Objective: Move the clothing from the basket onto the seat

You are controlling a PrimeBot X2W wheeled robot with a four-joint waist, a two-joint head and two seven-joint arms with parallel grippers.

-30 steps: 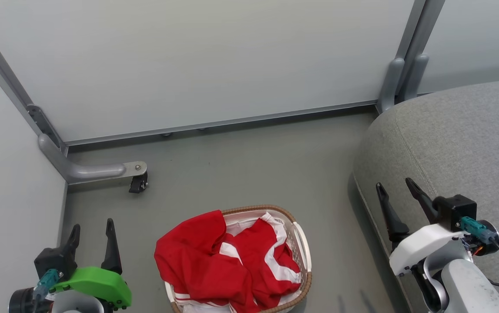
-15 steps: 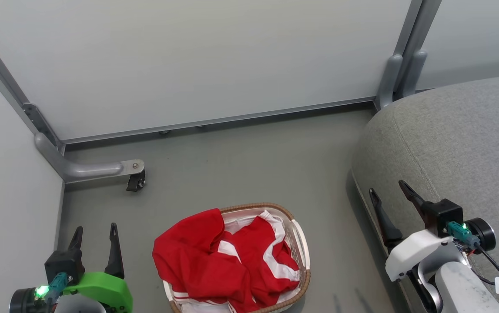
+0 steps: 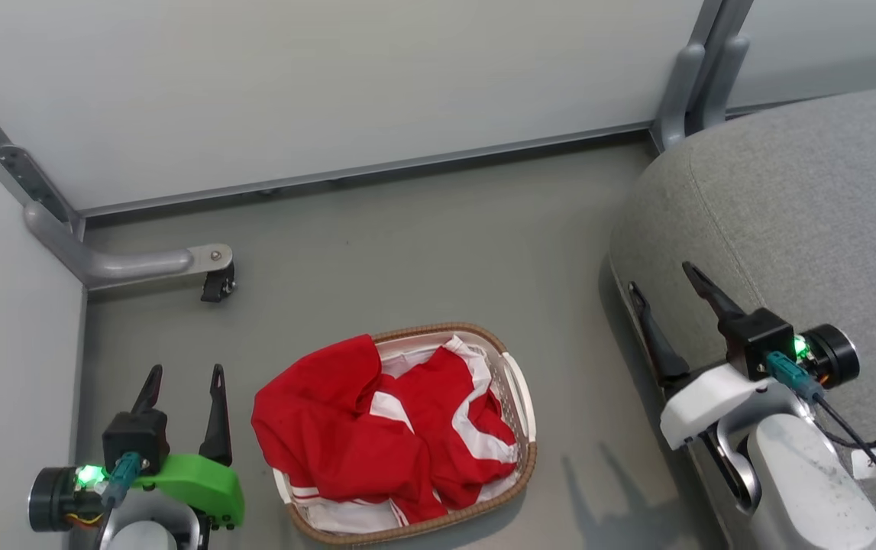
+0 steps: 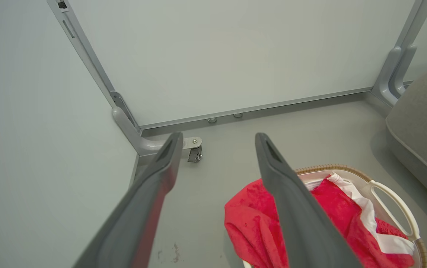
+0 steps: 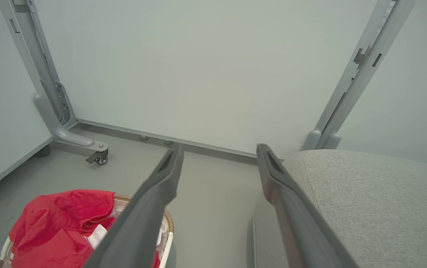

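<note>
The left claw hangs low on the robot's left, its two dark fingers spread wide with nothing between them, tips pointing toward the back panel; beneath it is bare grey floor; a strip of that floor separates it from the basket, which stands just to its right. The clothing lies heaped in the basket, red with white stripes; one broad red fold spills over the woven rim on the side nearest the left claw; a white handle loop shows on the basket's far side.

The right claw is likewise fully spread and empty; it hovers at the rounded edge of the seat, one finger over the seat's side and the other over the upholstery; whether it touches the fabric I cannot tell. The seat rises to the right of the basket, well apart from the clothing; between them runs open floor crossed by the arm's shadow.

Farther out, a grey metal leg ending in a black caster juts from the left corner, beyond the left claw; two upright posts stand at the seat's far corner.
</note>
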